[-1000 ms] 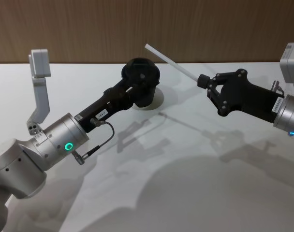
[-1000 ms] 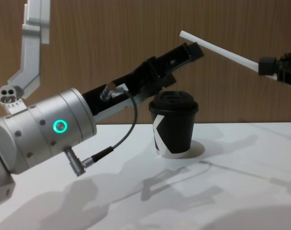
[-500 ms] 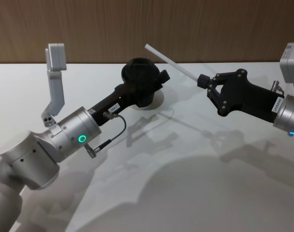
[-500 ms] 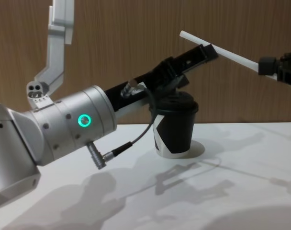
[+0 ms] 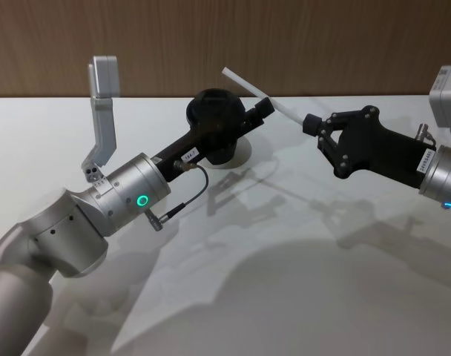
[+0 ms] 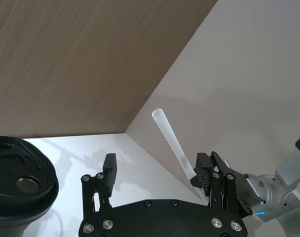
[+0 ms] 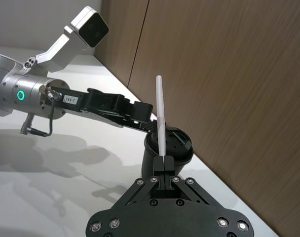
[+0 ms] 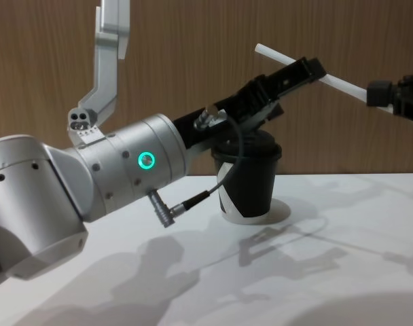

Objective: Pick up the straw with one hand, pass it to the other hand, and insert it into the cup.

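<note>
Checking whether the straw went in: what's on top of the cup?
Its black lid, no straw in it; the open left gripper reaches across above. Inside the cup is covered.

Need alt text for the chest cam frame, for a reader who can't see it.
The right gripper, at the right edge, holds a white straw by one end, slanting up and left above a lidded black cup on a white table. The left gripper, on a silver wrist, reaches in from the left and meets the straw's middle.

A white matte table (image 5: 33, 133) carries soft grey shadows (image 5: 300, 289). Behind it, a brown wood-grain wall (image 5: 136, 44) meets its far edge.
</note>
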